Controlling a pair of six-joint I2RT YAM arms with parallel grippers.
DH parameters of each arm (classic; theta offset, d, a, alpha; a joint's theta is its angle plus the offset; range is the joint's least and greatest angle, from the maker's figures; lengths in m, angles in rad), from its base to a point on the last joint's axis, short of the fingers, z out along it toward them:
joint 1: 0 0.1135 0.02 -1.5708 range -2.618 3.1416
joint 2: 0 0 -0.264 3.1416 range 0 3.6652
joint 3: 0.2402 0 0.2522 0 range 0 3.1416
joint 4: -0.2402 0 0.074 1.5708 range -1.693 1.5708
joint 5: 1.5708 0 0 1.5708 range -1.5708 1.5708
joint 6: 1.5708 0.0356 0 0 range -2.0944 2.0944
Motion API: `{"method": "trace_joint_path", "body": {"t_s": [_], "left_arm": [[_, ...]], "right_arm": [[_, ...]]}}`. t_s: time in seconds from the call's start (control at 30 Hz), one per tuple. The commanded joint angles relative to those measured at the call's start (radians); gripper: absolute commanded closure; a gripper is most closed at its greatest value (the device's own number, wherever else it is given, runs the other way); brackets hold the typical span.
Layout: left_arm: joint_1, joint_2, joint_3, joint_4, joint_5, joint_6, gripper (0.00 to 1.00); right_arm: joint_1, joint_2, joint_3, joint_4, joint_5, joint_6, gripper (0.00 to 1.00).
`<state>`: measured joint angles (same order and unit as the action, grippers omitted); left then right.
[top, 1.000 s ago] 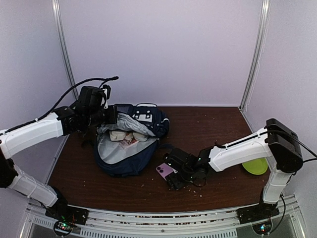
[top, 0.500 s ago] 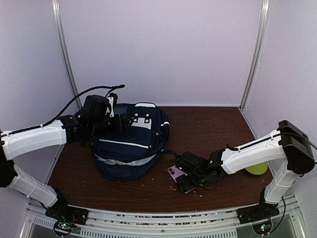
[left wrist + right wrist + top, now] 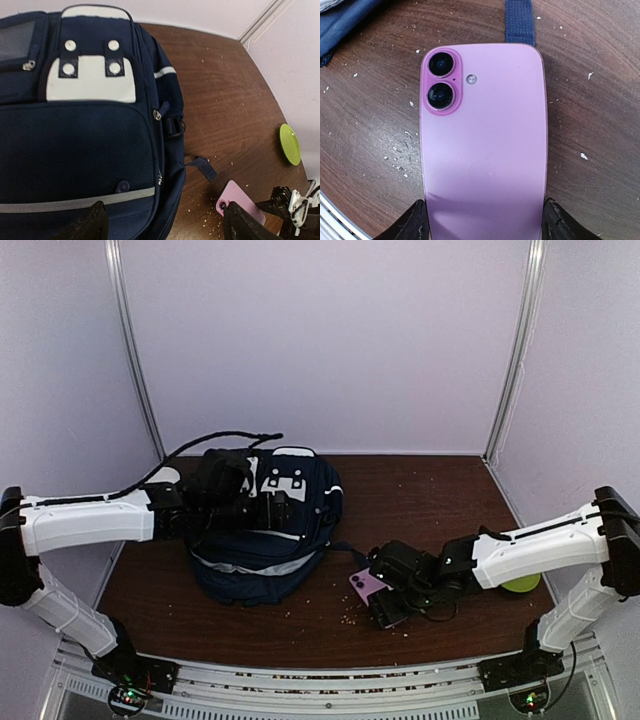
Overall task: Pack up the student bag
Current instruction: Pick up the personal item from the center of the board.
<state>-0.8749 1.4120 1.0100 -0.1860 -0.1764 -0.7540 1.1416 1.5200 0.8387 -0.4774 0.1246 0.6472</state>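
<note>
The student bag [image 3: 265, 540], navy with a white buckle patch, lies flat on the table with its flap down [image 3: 75, 150]. My left gripper [image 3: 284, 504] hovers over the bag's top, open, with nothing between its fingers [image 3: 162, 225]. Right of the bag is a pink phone [image 3: 366, 584], camera side up [image 3: 482, 150]. My right gripper [image 3: 385, 602] is shut on the phone, its two fingers pressed against the phone's long edges [image 3: 482, 225]. The phone's upper corner also shows in the left wrist view [image 3: 240, 202].
A green plate [image 3: 520, 583] sits at the table's right edge behind the right arm [image 3: 290, 144]. A loose navy strap end [image 3: 519, 20] of the bag lies just beyond the phone. Crumbs are scattered over the brown tabletop [image 3: 420, 490].
My left gripper let go of the bag's flap and opened; the flap dropped shut over the contents, and the arm moved right over the bag. The right gripper carried the phone rightward.
</note>
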Motion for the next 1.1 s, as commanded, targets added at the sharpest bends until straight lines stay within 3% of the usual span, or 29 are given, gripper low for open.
{"method": "trace_joint_path", "body": {"t_s": [0.0, 0.37, 1.07], "left_arm": [[-0.016, 0.049, 0.032, 0.058, 0.079, -0.058, 0.19], [-0.026, 0.157, 0.015, 0.209, 0.356, -0.167, 0.21], [-0.081, 0.372, 0.096, 0.398, 0.628, -0.307, 0.23]], "right_arm": [[0.007, -0.023, -0.012, 0.01, 0.049, 0.017, 0.53], [0.031, -0.13, -0.039, 0.052, 0.072, 0.002, 0.53], [0.043, -0.254, -0.027, 0.074, 0.124, -0.044, 0.53]]}}
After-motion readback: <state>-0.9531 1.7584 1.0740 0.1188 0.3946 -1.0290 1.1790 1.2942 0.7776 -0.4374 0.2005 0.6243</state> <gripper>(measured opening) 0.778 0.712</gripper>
